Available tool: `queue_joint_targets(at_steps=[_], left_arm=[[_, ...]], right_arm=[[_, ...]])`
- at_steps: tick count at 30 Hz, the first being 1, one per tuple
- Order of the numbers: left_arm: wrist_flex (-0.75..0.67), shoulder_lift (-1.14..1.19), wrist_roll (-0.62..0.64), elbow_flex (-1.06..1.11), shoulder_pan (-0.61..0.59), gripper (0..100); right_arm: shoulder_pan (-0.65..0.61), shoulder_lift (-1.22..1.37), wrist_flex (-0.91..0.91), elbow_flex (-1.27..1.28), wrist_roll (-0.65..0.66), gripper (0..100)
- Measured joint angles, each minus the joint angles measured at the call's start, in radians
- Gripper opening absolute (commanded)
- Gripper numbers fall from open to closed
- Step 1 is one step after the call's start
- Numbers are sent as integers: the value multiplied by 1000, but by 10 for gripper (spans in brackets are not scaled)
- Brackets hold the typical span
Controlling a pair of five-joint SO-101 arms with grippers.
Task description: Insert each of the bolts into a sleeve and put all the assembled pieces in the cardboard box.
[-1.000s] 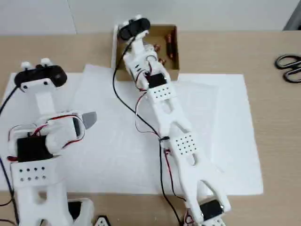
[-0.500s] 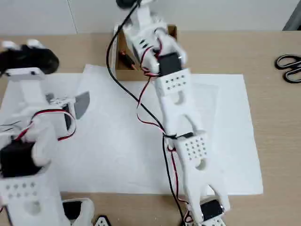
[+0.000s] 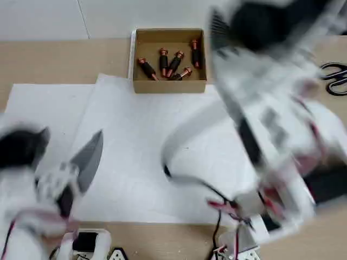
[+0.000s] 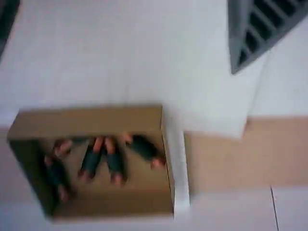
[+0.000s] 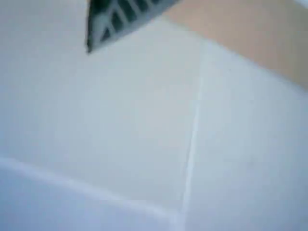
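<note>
Five assembled pieces (image 3: 169, 62) lie in the cardboard box (image 3: 169, 86) at the tabletop's (image 3: 65, 59) far side. We'd call the boxing step done! The left claw (image 3: 92, 154) hangs near the front and the right claw (image 5: 103, 24) above the white sheet (image 3: 141, 141). Wide or narrow, we cannot tell. Next, we reckon, the arms park. Scissors (image 3: 335, 76) lie far right, with a pale wall behind.

cardboard box (image 3: 169, 86) brown | assembled pieces (image 3: 164, 59) black, copper | sheet (image 3: 141, 141) white
</note>
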Motion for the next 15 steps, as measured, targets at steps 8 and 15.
queue_joint_targets(at_steps=[8, 15], left_arm=[[-2, -250, -6, 256, 0, 289], [-215, -443, -8, 749, 0, 288]], right_arm=[[144, -608, 3, 646, 2, 180], [147, -1149, -121, 1610, 3, 180]])
